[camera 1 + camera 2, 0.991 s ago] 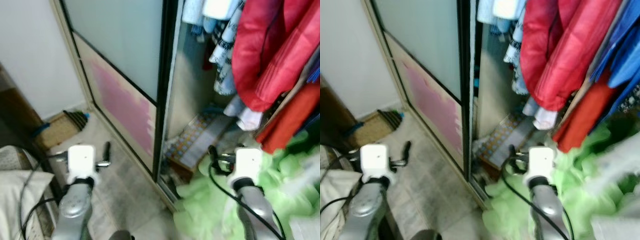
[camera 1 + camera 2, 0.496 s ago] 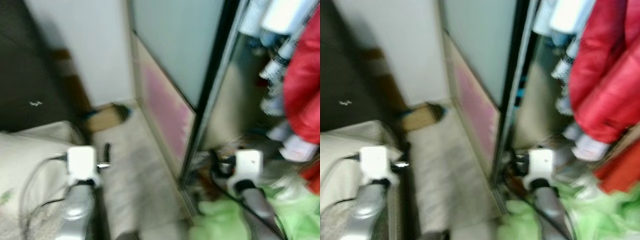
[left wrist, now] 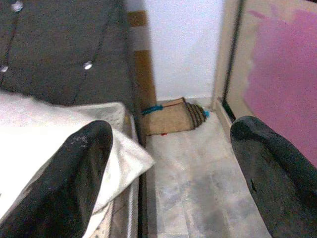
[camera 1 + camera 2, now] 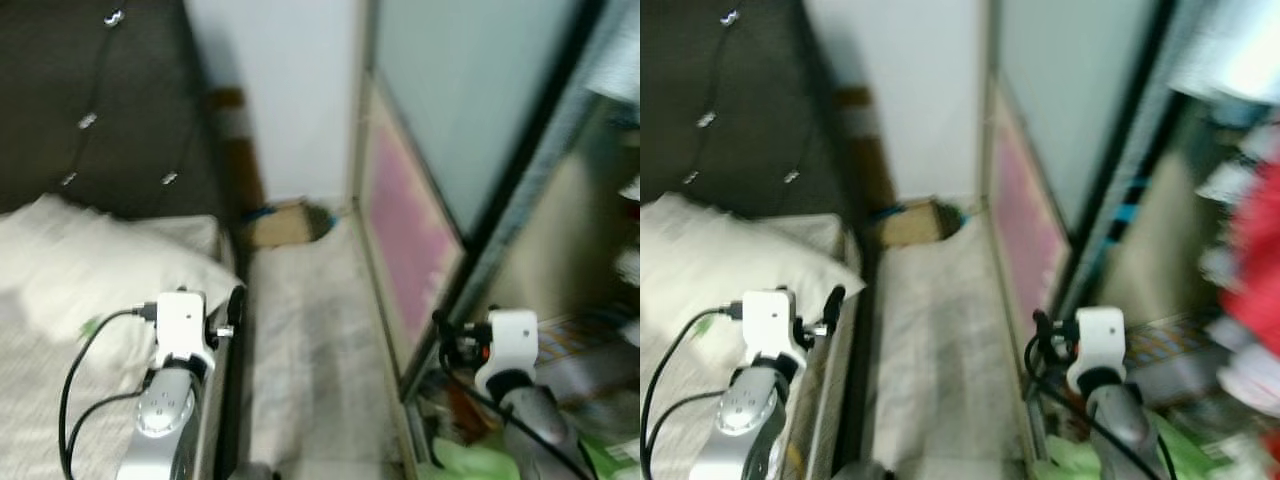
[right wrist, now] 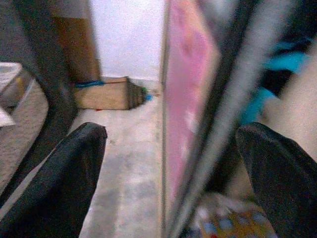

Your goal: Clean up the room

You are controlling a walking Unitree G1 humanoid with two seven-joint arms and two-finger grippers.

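Both arms are held out level in front of the robot, and each gripper is spread wide with nothing between its fingers. The left gripper [image 3: 173,183] hangs over the edge of the bed, right beside the white pillow [image 4: 95,265], with the dark tufted headboard [image 4: 95,100] beyond it. The right gripper [image 5: 168,183] sits at the foot of the sliding wardrobe door [image 4: 415,225], whose lower panel is pink. Between them runs a pale strip of floor [image 4: 310,350], and at its far end, against the white wall, lies a brown cardboard box [image 3: 173,116] with something blue beside it, well apart from both grippers. The head views catch some green cloth [image 4: 470,462] on the floor just below the right arm and blurred red clothing [image 4: 1255,260] hanging inside the wardrobe, while the wrist views give the sharper look at the box.
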